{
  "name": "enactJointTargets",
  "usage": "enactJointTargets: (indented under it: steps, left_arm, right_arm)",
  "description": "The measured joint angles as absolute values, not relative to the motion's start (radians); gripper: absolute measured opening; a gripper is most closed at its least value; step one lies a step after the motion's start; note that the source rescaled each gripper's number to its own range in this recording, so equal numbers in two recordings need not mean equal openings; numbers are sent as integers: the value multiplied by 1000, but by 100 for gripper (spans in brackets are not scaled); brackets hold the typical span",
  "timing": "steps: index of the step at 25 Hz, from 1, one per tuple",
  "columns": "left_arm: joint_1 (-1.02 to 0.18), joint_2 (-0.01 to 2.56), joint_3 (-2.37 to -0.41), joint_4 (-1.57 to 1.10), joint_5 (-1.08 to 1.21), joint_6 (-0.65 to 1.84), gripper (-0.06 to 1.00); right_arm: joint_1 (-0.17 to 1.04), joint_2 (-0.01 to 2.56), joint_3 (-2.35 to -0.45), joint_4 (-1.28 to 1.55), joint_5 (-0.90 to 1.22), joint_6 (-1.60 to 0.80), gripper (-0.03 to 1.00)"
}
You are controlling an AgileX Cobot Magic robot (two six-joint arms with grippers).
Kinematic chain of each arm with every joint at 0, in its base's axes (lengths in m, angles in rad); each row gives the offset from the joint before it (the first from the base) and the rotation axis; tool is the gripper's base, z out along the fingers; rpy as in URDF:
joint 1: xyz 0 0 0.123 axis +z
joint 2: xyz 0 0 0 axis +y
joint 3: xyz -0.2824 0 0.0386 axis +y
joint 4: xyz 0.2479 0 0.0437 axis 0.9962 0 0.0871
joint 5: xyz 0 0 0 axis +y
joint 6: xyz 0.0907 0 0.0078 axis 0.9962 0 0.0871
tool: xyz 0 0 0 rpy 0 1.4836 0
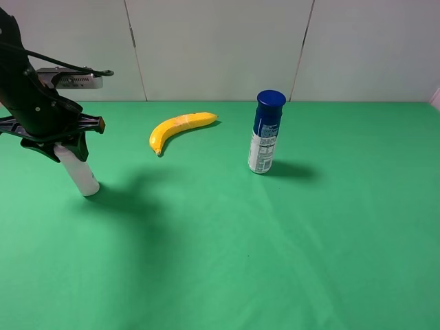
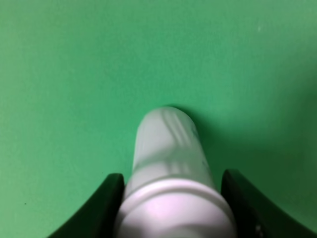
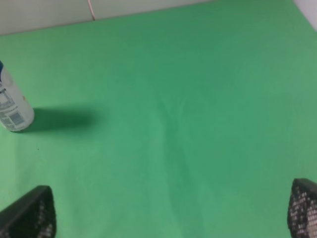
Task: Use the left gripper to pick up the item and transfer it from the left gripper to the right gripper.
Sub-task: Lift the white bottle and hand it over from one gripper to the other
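Note:
The item, a small white squeeze bottle (image 1: 81,175), leans at the far left of the green table with its base low at the cloth. Its cap end is hidden inside my left gripper (image 1: 63,146). In the left wrist view the bottle (image 2: 166,163) fills the space between the two black fingers (image 2: 105,204), which press on both its sides. My right gripper (image 3: 166,218) is out of the exterior view. In its wrist view its two fingertips (image 3: 30,214) stand wide apart over bare cloth, open and empty.
A yellow banana (image 1: 177,128) lies at the back, left of centre. A blue-capped spray can (image 1: 266,134) stands upright at mid-table and also shows in the right wrist view (image 3: 11,109). The green cloth (image 1: 275,247) covers the table up to a white back wall.

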State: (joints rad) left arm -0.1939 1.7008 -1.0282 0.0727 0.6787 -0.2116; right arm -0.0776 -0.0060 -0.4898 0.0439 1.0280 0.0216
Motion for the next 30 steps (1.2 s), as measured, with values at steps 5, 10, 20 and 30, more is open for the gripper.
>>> enactJointTargets:
  steps: [5, 10, 20, 30]
  left_arm:
    - [-194, 1701, -1028, 73, 679, -212, 0]
    - [-194, 1701, -1028, 73, 679, -212, 0]
    - [-194, 1636, -1125, 73, 849, -203, 0]
    - [-194, 1507, -1155, 41, 958, -187, 0]
  right_arm:
    - [-78, -6, -490, 44, 1028, 22, 100]
    - [-78, -6, -490, 44, 1028, 22, 100]
    - [-78, -6, -490, 44, 1028, 22, 100]
    - [-78, -6, -490, 44, 1028, 22, 100]
